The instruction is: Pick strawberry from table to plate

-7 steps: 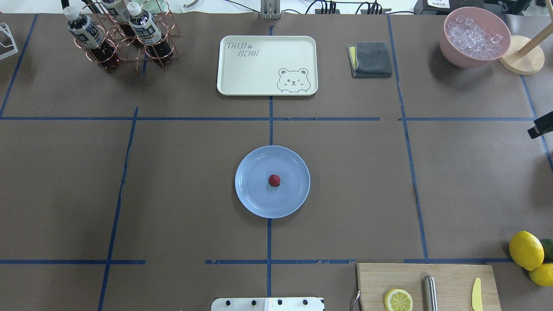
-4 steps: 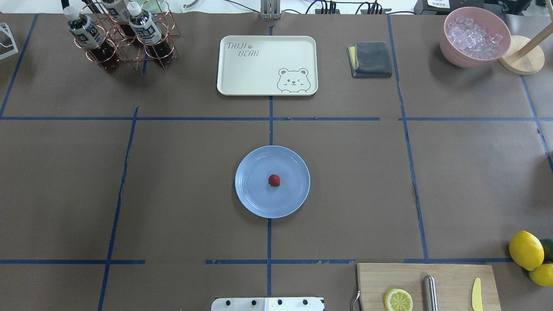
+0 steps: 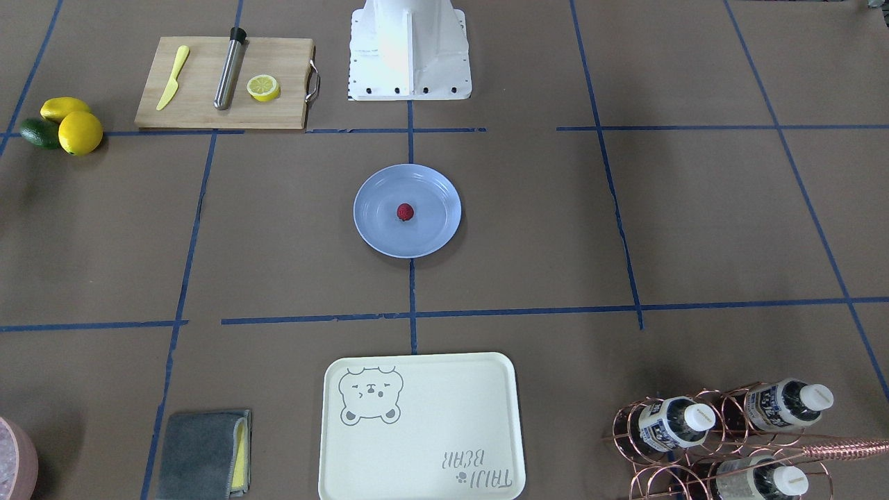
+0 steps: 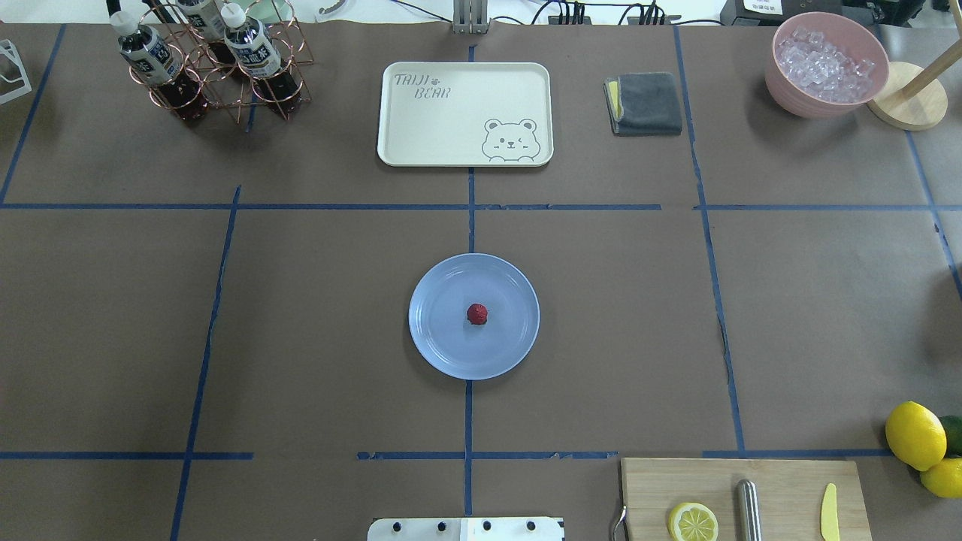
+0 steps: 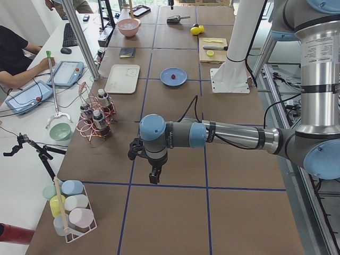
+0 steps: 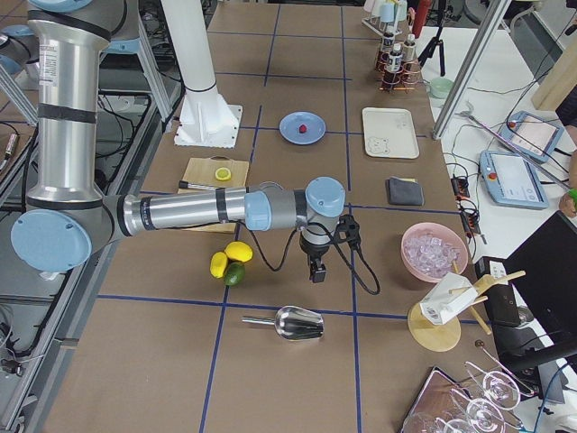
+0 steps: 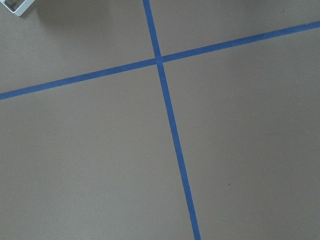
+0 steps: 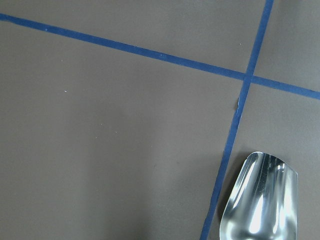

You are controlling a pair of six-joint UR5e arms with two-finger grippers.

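Observation:
The small dark-red strawberry (image 4: 477,314) lies near the middle of the light-blue plate (image 4: 436,353) at the centre of the table (image 4: 316,315). In the front-facing view the strawberry (image 3: 405,212) rests the same way on the plate (image 3: 375,236). Neither gripper shows in the overhead or front-facing view. My left gripper (image 5: 154,178) hangs over bare table far off at the robot's left end. My right gripper (image 6: 316,271) hangs over the table at the right end, near the lemons. Whether either is open or shut I cannot tell. Both wrist views show paper and tape, and the right one also the metal scoop.
A cream bear tray (image 4: 464,113) and a grey cloth (image 4: 645,103) lie beyond the plate. A bottle rack (image 4: 214,64) stands far left, a pink bowl of ice (image 4: 825,64) far right. Cutting board (image 4: 744,500), lemons (image 4: 915,434) and a metal scoop (image 6: 297,322) sit near the right end.
A dark part of the right arm at the overhead view's right edge has slid out of that view. The strawberry and plate have not moved.

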